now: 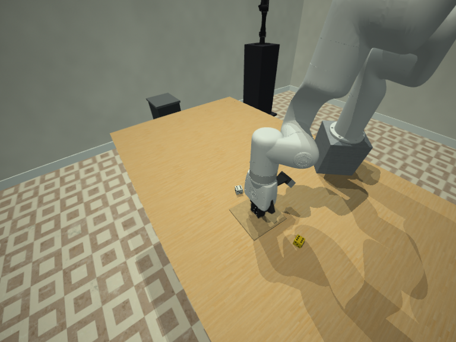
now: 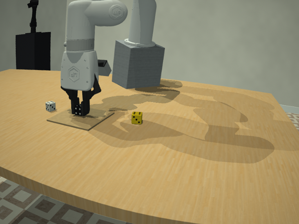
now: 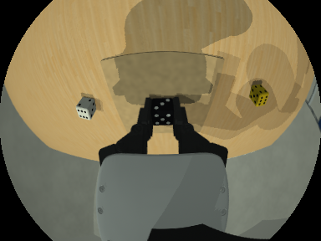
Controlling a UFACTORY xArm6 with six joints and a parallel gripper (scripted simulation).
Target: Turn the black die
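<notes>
My gripper (image 2: pixel 79 111) points straight down and is shut on the black die (image 2: pixel 78 109), which sits at or just above the thin tan mat (image 2: pixel 80 118), near its middle. In the wrist view the black die (image 3: pixel 163 112) shows between the two dark fingers, over the middle of the mat (image 3: pixel 163 77). In the top view the fingers (image 1: pixel 259 211) and the die (image 1: pixel 254 209) stand over the mat (image 1: pixel 257 221). The die's top face shows in the wrist view.
A white die (image 2: pixel 50 106) lies on the table just left of the mat, also in the wrist view (image 3: pixel 86 109). A yellow die (image 2: pixel 136 117) lies right of the mat, also in the top view (image 1: pixel 298 241). The arm's grey base block (image 2: pixel 137 63) stands behind.
</notes>
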